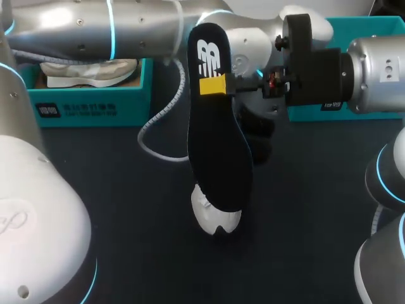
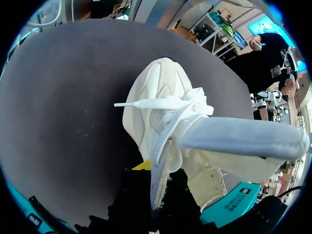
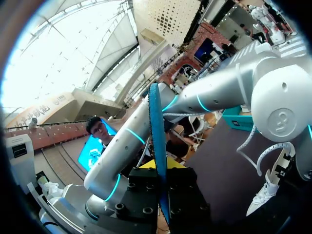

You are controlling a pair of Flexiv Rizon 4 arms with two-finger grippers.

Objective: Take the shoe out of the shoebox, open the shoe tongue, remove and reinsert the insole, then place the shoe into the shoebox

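Shoebox, far left: teal shoebox [image 1: 95, 109] at the back of the table [image 1: 126, 221]. One pale shoe [image 1: 88, 71] lies inside it.
Left gripper: the left gripper [image 2: 157, 179] is down at the working shoe's opening, right beside the laces. It grips the shoe there.
Working shoe: white shoe [image 2: 156, 107] stands out on the table, well apart from the box. In the head view only its toe shows, under the insole.
Insole: black insole [image 1: 215, 145] is clear of the shoe. It hangs lengthwise above it, with its low end just over the toe.
Right gripper: the right gripper [image 1: 214, 85] is clamped on the insole near its upper end, pinching it flat from both sides.
Teal part, far right: teal box wall or lid [image 1: 367, 26] behind the right arm, contents hidden.
Progress: done, by my reading: shoe out, insole out. Tongue likely opened.
Left to do: slide the insole back in, then return the shoe to the box.
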